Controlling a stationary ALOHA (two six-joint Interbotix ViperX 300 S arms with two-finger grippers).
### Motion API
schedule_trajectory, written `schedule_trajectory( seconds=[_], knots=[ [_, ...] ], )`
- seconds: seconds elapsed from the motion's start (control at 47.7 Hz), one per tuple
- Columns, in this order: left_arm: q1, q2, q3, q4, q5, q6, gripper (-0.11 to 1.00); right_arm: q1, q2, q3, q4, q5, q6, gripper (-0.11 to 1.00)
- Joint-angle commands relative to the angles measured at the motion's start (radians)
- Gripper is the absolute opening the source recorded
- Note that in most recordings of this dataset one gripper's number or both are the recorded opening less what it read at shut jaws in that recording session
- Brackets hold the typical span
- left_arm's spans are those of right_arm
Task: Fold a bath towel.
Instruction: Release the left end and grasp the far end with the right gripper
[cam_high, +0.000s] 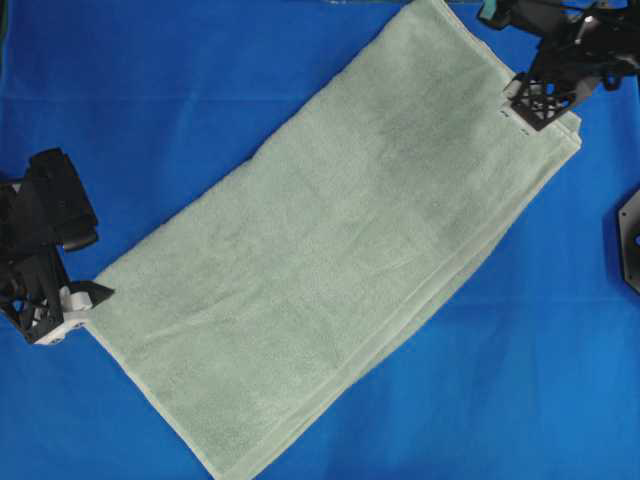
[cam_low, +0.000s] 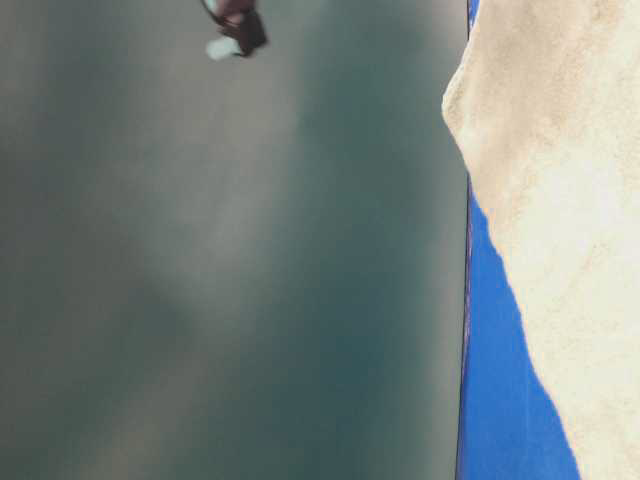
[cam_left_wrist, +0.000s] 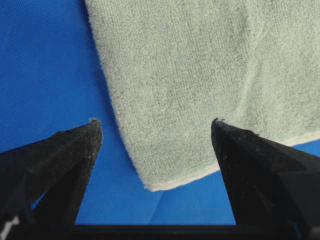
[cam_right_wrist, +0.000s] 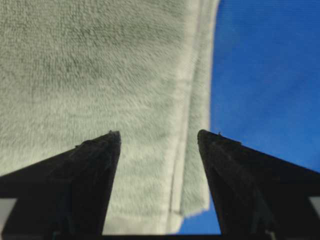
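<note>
Bath towel (cam_high: 340, 270) is seen overhead, folded lengthwise, slanting across the blue-clothed desk (cam_high: 180, 90). Its lower corner is framed by the open left pincer (cam_left_wrist: 155, 125); layered hems lie beneath the open right pincer (cam_right_wrist: 159, 134). All layers should be pinched together.

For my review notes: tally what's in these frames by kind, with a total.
Bath towel, sage green, folded at least once, lying diagonally: 1
Table cloth, bright blue: 1
Grippers, both open, holding nothing: 2, the left gripper at the towel's lower-left corner, the right gripper at its upper-right corner
Total: 4
</note>
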Motion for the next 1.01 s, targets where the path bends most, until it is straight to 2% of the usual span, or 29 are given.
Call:
schedule_trajectory(
  seconds=[0.0,0.168,0.273,0.629,0.713,0.881,0.985],
  knots=[
    [0.003,-0.002,-0.021,0.003,-0.005,0.002,0.84,-0.012,0.04,-0.003,-0.003,-0.046,-0.003,0.64],
    [0.002,0.008,-0.02,0.003,-0.005,-0.002,0.84,-0.044,0.166,0.011,-0.006,-0.161,-0.009,0.64],
    [0.002,0.015,-0.02,0.005,-0.005,-0.002,0.84,-0.058,0.212,0.02,-0.006,-0.176,-0.011,0.64],
    [0.002,0.017,-0.018,0.003,-0.005,-0.002,0.84,-0.058,0.218,0.058,-0.002,-0.198,-0.006,0.62],
    [0.002,0.017,-0.018,0.003,-0.005,-0.002,0.84,-0.058,0.218,0.061,-0.002,-0.202,-0.006,0.53],
    [0.002,0.017,-0.018,0.003,-0.009,-0.002,0.84,-0.058,0.218,0.061,0.0,-0.216,-0.005,0.12],
    [0.002,0.017,-0.018,0.003,-0.014,-0.002,0.84,-0.058,0.218,0.057,0.002,-0.219,0.002,0.12]
  ],
)
